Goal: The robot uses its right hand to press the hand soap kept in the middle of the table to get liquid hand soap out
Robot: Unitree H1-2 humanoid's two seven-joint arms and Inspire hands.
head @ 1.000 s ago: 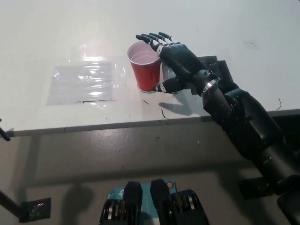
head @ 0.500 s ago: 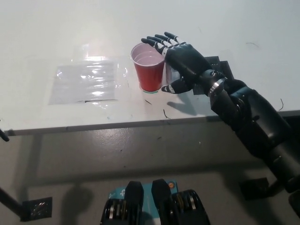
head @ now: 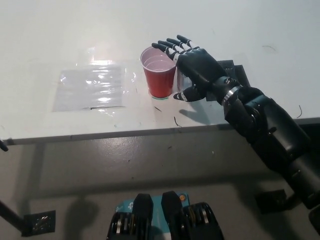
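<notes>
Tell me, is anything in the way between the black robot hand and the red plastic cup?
Yes, a clear object. The black right hand is open, close beside the red plastic cup, its fingers reaching past the rim's right side.

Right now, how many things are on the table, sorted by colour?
Red: 1, the cup
Clear: 2, the plastic sheet and an object beside the cup
Dark: 1, a flat thing behind the right hand
Total: 4. No soap bottle is visible.

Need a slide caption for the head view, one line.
Black right hand, fingers spread, beside the red cup on the white table; no soap dispenser in view.
</notes>
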